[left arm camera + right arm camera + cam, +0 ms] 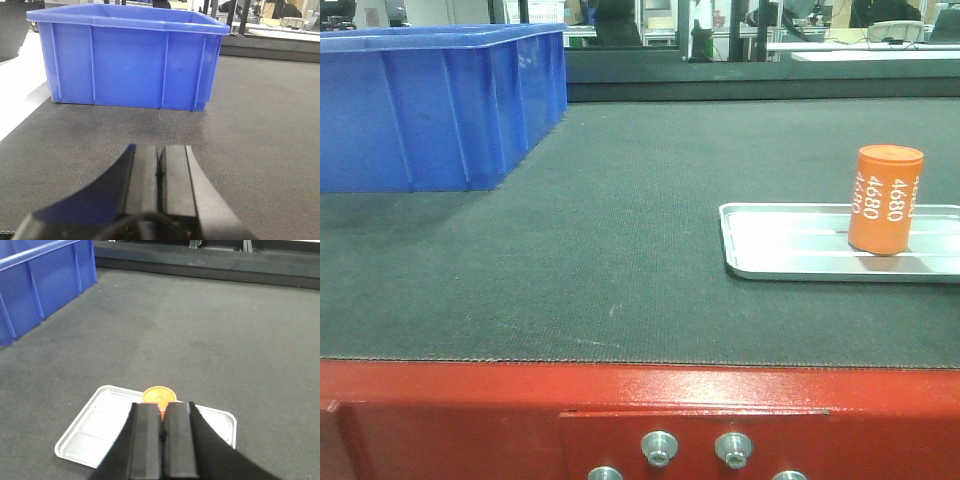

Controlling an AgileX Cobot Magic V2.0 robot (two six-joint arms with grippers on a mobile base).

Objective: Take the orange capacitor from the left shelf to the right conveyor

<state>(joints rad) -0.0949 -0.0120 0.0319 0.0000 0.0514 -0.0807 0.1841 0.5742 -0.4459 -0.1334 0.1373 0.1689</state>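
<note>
I see the small orange "4680" cylinder capacitor (886,199) upright on the flat silver metal tray (790,262) on the dark grey belt (620,230). Right gripper (161,432) pinched closed, empty, hovers above it, nearer; left gripper (160,170) closed by the blue plastic bin (130,62).

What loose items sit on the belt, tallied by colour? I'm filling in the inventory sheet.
Orange: 1, the orange capacitor, upright in the tray
Blue: 1, the blue bin
Silver: 1, the silver tray
Total: 3, all on the right conveyor
</note>
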